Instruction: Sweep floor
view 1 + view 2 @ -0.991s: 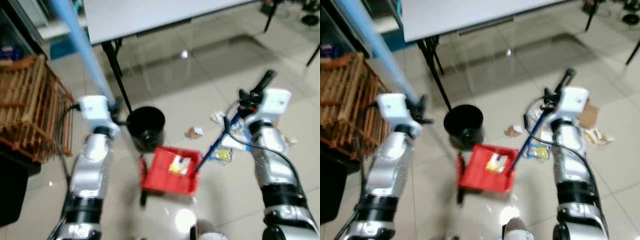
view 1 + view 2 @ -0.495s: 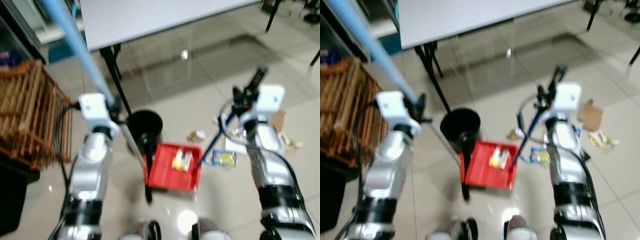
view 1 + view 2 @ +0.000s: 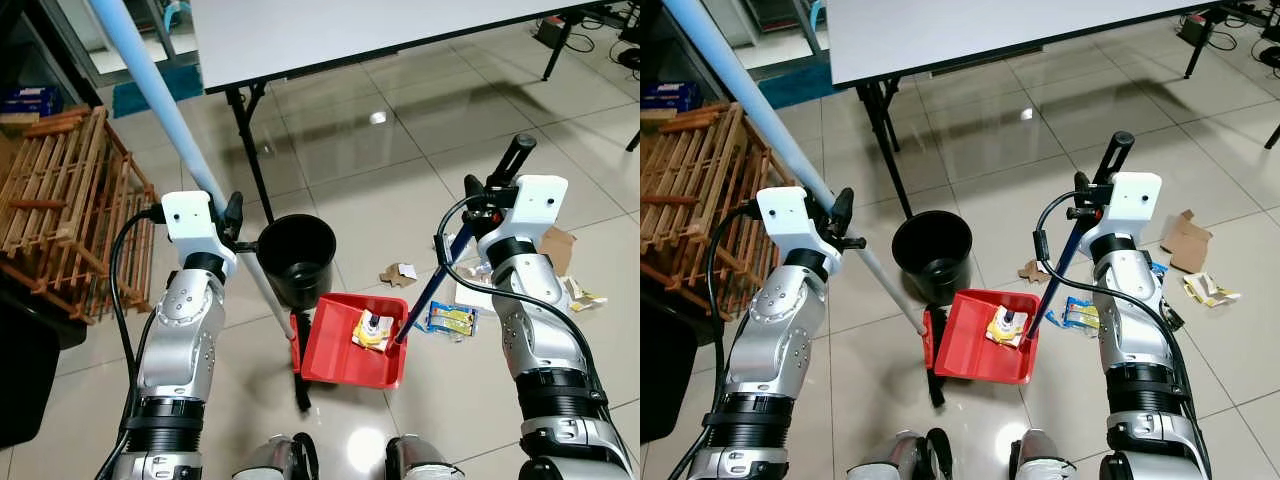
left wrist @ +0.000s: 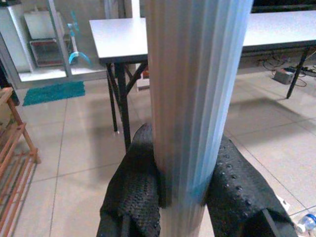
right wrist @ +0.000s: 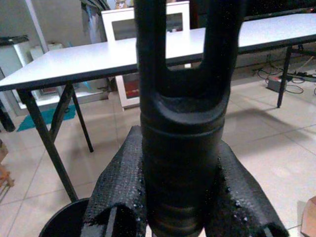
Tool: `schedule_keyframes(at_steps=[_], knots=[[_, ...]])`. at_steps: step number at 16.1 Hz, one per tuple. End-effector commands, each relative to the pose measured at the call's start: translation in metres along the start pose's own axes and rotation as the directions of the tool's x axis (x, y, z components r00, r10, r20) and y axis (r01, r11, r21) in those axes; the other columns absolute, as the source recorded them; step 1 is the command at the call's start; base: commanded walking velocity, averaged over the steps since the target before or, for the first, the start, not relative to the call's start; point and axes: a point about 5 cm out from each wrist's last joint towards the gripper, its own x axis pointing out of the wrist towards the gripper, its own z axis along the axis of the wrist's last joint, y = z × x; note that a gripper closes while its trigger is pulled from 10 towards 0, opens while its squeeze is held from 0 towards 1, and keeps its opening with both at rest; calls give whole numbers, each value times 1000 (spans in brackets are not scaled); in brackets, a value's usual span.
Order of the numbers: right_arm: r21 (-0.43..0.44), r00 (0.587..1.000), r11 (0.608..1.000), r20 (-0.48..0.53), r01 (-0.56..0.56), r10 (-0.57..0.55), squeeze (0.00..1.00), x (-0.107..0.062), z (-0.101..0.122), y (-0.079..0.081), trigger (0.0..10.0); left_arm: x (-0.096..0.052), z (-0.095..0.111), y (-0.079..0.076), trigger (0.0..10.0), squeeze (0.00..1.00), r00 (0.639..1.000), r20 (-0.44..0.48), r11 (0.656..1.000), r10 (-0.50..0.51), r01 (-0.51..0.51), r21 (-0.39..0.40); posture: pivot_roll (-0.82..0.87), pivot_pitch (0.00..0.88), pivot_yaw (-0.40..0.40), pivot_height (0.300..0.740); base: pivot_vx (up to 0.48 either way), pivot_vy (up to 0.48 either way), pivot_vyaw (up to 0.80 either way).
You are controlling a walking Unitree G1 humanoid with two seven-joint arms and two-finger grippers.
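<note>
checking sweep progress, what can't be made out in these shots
- Broom handle: upper end cut off by the eye views' top edge.
- Broom head: partly hidden behind the red dustpan.
- Yellow wrapper in the dustpan: print too small to read.
- Litter by the right arm: partly hidden by that arm.

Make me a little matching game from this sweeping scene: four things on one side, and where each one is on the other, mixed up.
Things:
1. broom pole
2. dustpan
3. black bucket
4. yellow wrapper

Places:
A. lying inside the dustpan
B. clamped in the left gripper
C. on the floor beside the table leg
D. on the floor, its handle in the right gripper

Pairs: 1-B, 2-D, 3-C, 4-A
</note>
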Motion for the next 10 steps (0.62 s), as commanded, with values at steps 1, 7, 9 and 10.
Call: schedule_keyframes(at_steps=[1,7,9,10], knots=[[21,999,1000,47,-18,17,0,3,11,5,10000,0,11,3,10000,0,999,51,1000,8,-8,-3,-216,164,121,740,0,0,0],[-15,998,1000,57,8,-7,0,8,21,-13,10000,-25,-9,52,10000,0,981,18,949,192,-190,251,-181,164,127,740,0,0,0],[-15,998,1000,58,4,-3,0,9,21,-11,10000,-30,-19,59,10000,0,978,-8,940,206,-196,280,-178,163,125,740,0,0,0],[-14,998,1000,58,4,-3,0,9,21,-10,10000,-31,-20,60,10000,0,978,-11,939,207,-196,283,-178,163,125,740,0,0,0]])
